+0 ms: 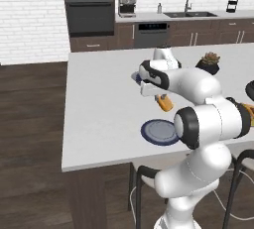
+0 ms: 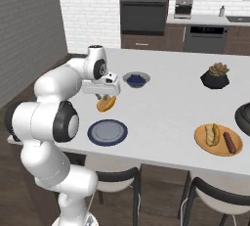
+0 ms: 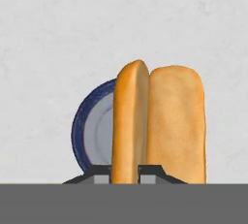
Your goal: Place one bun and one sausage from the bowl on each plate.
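In the left base view I saw the gripper (image 1: 163,100) held over the white island counter (image 1: 99,104), with a golden split bun (image 1: 165,104) hanging from it, though the fingers themselves were too small for me to read there. The dark blue plate (image 1: 159,132) with its paler centre lay on the counter near the front edge, at about 6 o'clock from the bun and apart from it. A black faceted plant pot (image 1: 208,64) stood well off at 2 o'clock from the gripper. In the right base view the gripper (image 2: 104,97) carried the bun (image 2: 106,103) above the counter (image 2: 166,107), and the blue plate (image 2: 107,132) sat bare below it at 6 o'clock. The small bowl of blueberries (image 2: 136,79) was near the gripper at 1 o'clock. The orange-tan plate (image 2: 218,139) lay well apart at 4 o'clock, already bearing a bun (image 2: 212,134) and a sausage (image 2: 229,142) side by side. The rim of the dark bowl (image 2: 243,118) showed at the right edge, just beyond that plate. In the hand view the two fingertips (image 3: 100,175) pinched one half of the bun (image 3: 160,126) between them, its other half lying outside them at 3 o'clock, and the blue plate (image 3: 89,126) peeked out behind the bun at 9 o'clock.
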Tool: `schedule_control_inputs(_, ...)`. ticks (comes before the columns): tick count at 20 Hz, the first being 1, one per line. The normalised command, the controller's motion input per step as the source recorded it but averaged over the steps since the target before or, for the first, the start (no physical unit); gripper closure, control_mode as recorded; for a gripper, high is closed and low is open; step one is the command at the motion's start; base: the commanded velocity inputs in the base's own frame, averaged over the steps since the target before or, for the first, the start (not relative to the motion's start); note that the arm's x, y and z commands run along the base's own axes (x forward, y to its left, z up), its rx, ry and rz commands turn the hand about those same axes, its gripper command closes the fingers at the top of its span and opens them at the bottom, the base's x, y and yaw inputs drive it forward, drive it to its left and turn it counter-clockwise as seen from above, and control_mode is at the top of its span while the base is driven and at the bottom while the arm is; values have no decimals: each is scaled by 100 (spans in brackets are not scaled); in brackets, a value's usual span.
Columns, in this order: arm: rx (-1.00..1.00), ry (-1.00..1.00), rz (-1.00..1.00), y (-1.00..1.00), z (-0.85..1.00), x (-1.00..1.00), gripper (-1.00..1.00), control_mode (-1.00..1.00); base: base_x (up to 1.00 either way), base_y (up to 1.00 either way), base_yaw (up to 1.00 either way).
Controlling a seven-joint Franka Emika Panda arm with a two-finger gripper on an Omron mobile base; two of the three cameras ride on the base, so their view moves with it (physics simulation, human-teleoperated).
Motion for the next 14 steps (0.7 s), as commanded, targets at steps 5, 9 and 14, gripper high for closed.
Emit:
schedule_control_inputs(5,0,0,0,7,-59,22,100,-100,0,0,0)
schedule_control_inputs(9,0,0,0,16,-79,14,100,-100,0,0,0)
schedule_control_inputs(14,-1,0,0,18,-70,3,100,-100,0,0,0)
